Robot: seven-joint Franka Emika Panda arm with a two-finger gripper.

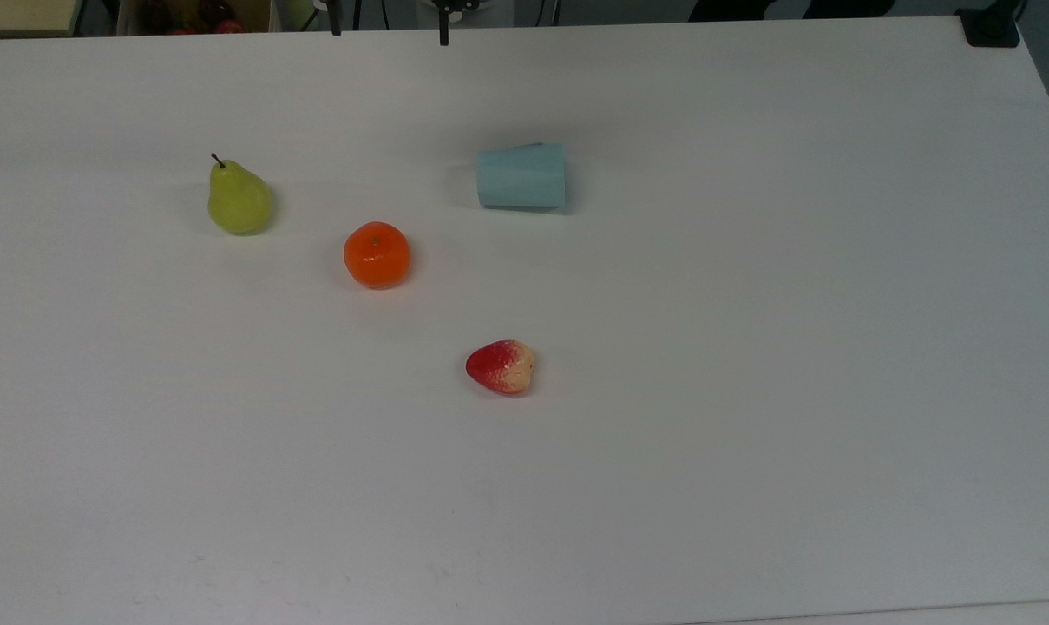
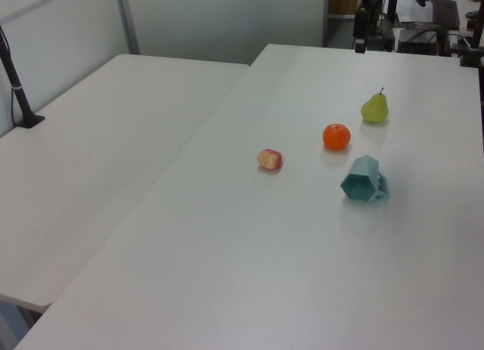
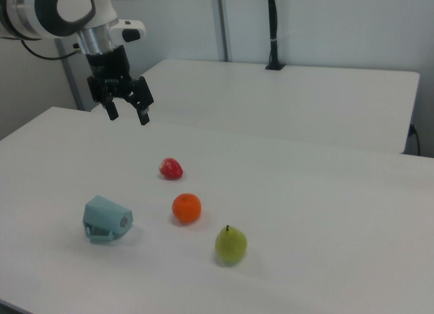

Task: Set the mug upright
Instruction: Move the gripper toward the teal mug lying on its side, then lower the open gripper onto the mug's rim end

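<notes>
White tabletop fills my top view, with a second white table butted against it in the left view and the right view.

From my station I log four items on the near table:
- Mug: lying on its side, not upright. In the top view its axis runs left to right, with the wider end toward the top view's right. In the left view the hexagonal rim faces the camera; in the right view I see the narrower base and a handle against the table.
- Orange: near the mug, apart from it, lower-left of it in the top view.
- Pear: upright, stem up, to the top view's left of the orange.
- Strawberry: on its side, well below the mug in the top view, touching nothing.

Gripper: I see it in the right view, pointing down, raised well above the table, in the right view's upper left. Its fingers stand spread apart with nothing between them. It is well apart from the mug.
</notes>
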